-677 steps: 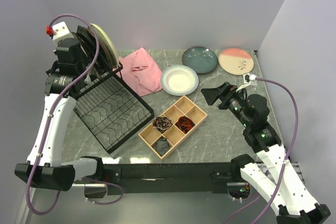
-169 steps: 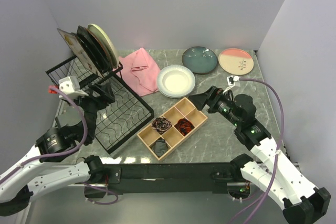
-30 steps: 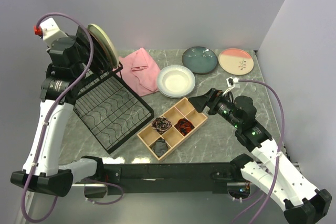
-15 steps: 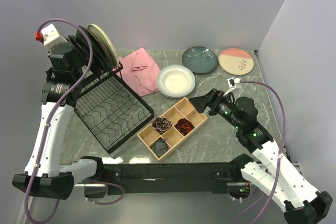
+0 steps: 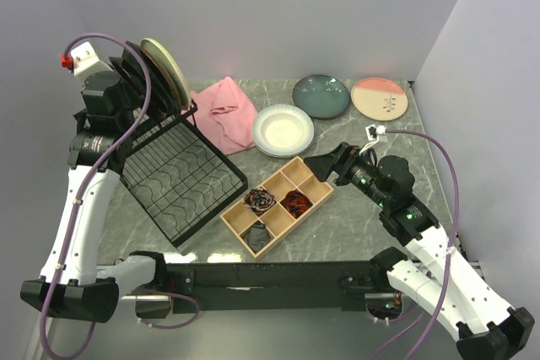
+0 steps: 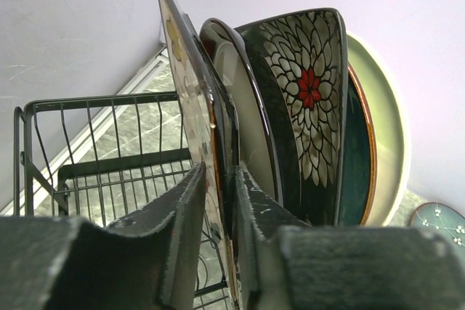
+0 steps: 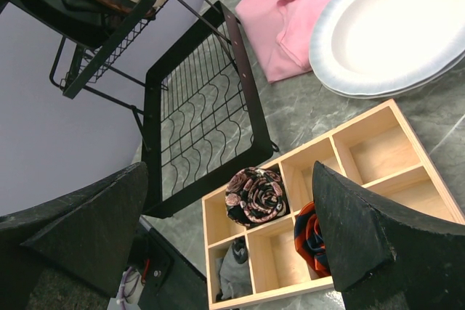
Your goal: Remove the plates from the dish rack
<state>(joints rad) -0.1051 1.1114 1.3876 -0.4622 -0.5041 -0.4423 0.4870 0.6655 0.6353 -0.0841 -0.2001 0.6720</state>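
One large black wire dish rack (image 5: 181, 183) is set at the left of the table (image 5: 354, 217). Several plates are stood on edge in its raised back, among them a square cream floral plate (image 6: 185, 85) nearest the left wall, a square black floral plate (image 6: 309, 99) and a cream-green plate (image 6: 389, 143). A white plate (image 5: 283, 130), a teal plate (image 5: 321, 95) and a pink-cream plate (image 5: 379, 98) are laid flat beyond a wooden tray (image 5: 314, 181). The square cream floral plate's rim is between the narrowly set jaws of the left gripper (image 6: 219, 179), while the right gripper (image 7: 231, 179) is held wide apart and empty by the tray.
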